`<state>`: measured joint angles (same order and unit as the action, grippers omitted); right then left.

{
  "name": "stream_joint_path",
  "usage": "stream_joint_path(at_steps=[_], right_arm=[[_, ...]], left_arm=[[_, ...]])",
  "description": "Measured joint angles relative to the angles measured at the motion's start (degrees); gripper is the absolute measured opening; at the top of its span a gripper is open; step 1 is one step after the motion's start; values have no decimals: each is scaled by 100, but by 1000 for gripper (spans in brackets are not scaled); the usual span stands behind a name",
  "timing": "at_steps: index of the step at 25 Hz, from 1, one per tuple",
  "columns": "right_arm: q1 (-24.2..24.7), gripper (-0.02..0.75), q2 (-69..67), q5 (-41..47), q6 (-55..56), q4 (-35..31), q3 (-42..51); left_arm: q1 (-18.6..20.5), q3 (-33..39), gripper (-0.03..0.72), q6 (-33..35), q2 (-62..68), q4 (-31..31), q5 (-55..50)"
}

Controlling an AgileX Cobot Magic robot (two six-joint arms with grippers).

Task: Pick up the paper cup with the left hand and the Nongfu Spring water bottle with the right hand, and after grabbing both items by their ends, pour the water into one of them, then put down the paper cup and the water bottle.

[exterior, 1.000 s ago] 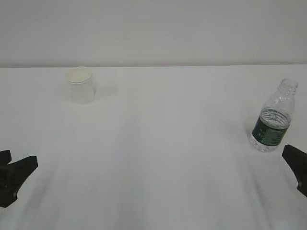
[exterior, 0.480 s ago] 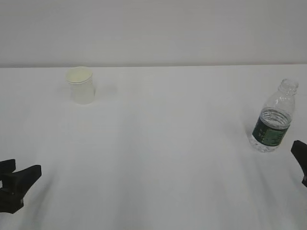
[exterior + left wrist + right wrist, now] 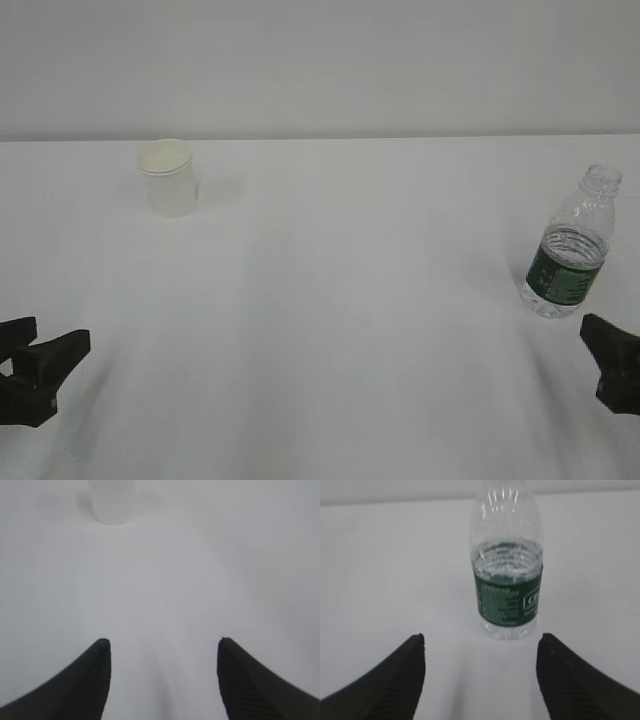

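A small white paper cup (image 3: pixel 169 178) stands upright at the far left of the white table (image 3: pixel 340 300); its lower part shows at the top of the left wrist view (image 3: pixel 111 502). My left gripper (image 3: pixel 32 372) is low at the near left, far short of the cup, open and empty (image 3: pixel 161 642). The clear Nongfu Spring water bottle (image 3: pixel 571 246) with a dark green label stands uncapped at the right, holding water up to about the label's top. My right gripper (image 3: pixel 481 637) is open, just short of the bottle (image 3: pixel 506 575), not touching it; only a black tip shows in the exterior view (image 3: pixel 612 365).
A plain pale wall (image 3: pixel 320 60) rises behind the table's far edge. Bare white table surface lies between the cup and the bottle.
The left gripper has crept slightly forward and to the right. The right gripper's tip slid back toward the frame edge, then came in again just below the bottle. Cup and bottle have not moved.
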<state>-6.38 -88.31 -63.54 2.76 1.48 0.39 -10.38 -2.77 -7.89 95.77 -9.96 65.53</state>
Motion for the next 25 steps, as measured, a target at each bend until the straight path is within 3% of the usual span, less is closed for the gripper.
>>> stream_joint_path(at_steps=[6, 16, 25], right_arm=[[0, 521, -1209, -163, -59, 22, -138], [0, 522, -1341, -209, -276, 69, -418], [0, 522, -1341, -218, -509, 12, -561]], left_arm=[[0, -148, 476, 199, 9, 0, 0], [0, -240, 478, 392, 66, 12, 8], [0, -698, 571, 392, 514, 12, 8]])
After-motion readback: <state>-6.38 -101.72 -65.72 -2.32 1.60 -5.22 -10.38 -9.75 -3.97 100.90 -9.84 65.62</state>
